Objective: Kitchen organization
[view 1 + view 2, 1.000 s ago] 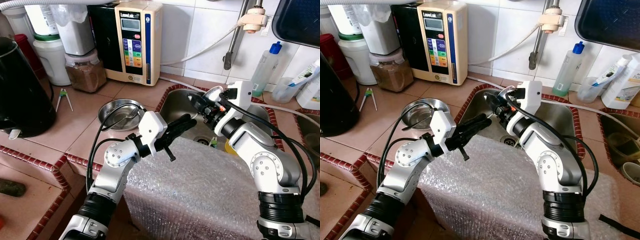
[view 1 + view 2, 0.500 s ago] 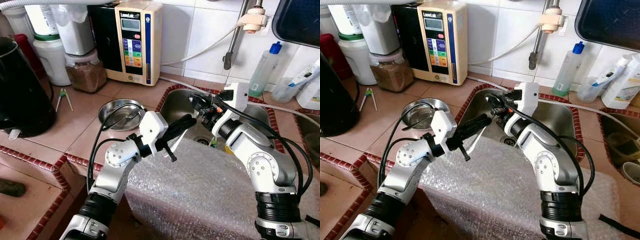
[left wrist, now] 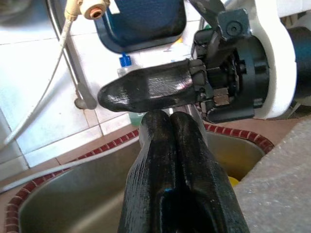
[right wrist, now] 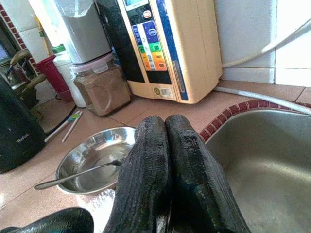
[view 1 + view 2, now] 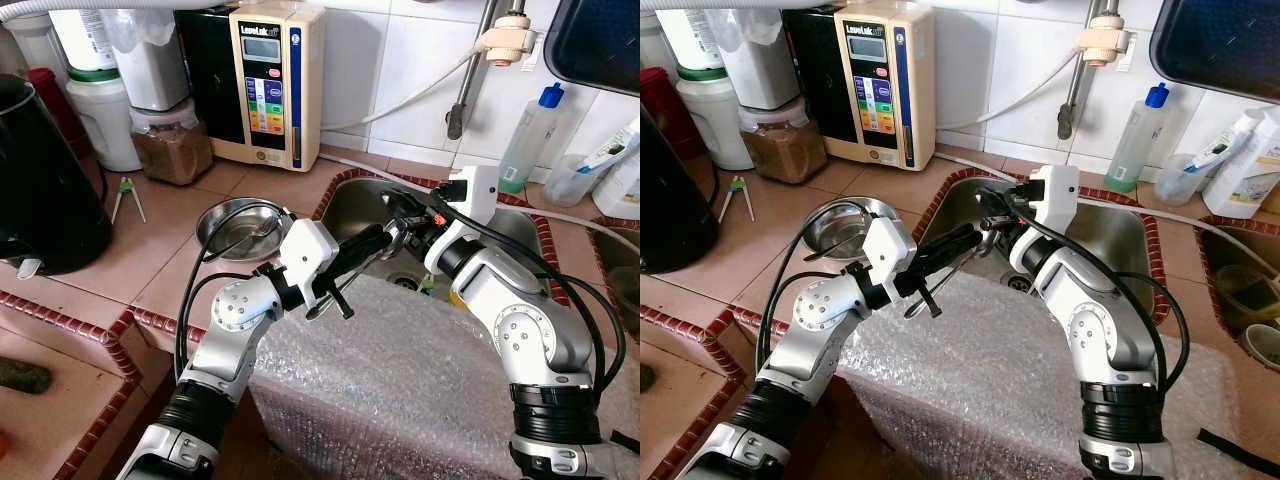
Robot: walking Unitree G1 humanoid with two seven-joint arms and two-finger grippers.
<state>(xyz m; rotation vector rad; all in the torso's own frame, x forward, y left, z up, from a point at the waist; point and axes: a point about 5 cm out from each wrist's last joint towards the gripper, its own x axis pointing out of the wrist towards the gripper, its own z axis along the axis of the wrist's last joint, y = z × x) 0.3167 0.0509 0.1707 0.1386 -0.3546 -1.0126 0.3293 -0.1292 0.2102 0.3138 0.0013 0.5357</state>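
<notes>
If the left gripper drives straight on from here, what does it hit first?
Most likely the right gripper: the left gripper points at it over the sink, and the left wrist view shows its fingertips right by the right's finger. Depth is unclear.

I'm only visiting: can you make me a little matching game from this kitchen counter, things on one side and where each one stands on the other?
Things:
1. steel bowl
2. black kettle
3. blue-capped bottle
4. jar of brown powder

Places:
A. by the wall, behind the sink
B. on the counter just left of the sink
C. at the counter's far left
D. beside the cream machine, on its left

Pairs: 1-B, 2-C, 3-A, 4-D
</notes>
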